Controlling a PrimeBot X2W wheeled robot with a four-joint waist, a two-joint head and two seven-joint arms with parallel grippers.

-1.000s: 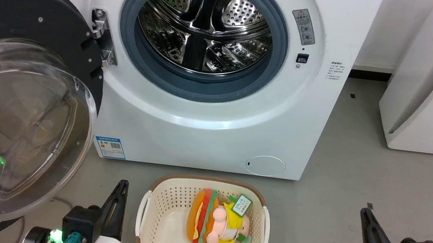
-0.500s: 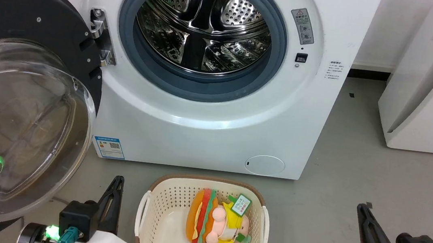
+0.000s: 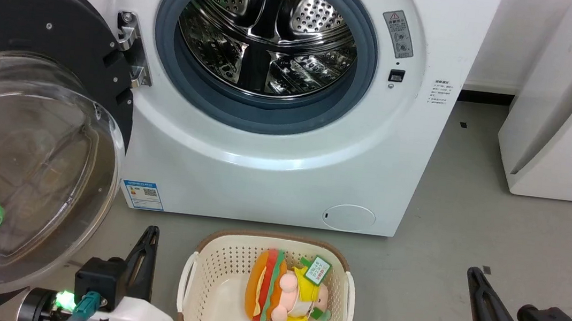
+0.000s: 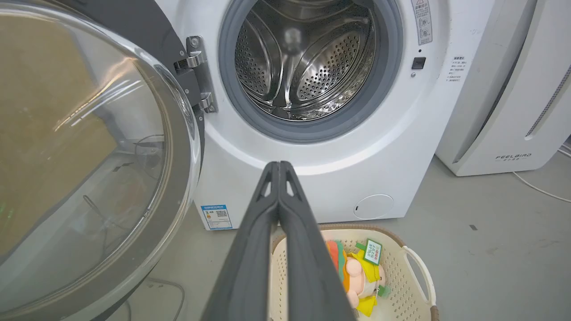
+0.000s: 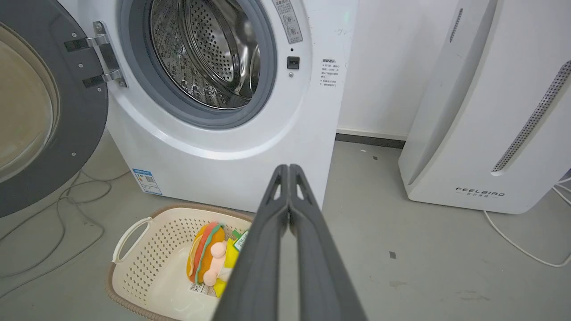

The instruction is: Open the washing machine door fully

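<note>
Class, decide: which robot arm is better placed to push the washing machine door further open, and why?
Probably the left. The left gripper sits near the washing machine door, hinged on that side; the right gripper is beyond the basket.

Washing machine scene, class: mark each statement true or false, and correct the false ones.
1. The washing machine door stands swung open, left of the drum in the head view. True.
2. The drum holds laundry. False: it is empty.
3. A plush toy lies in the basket on the floor before the washing machine. True.
4. The left gripper clasps the door. False: its fingers are shut on nothing, apart from the door.
5. The right gripper is open. False: its fingers are shut together.
</note>
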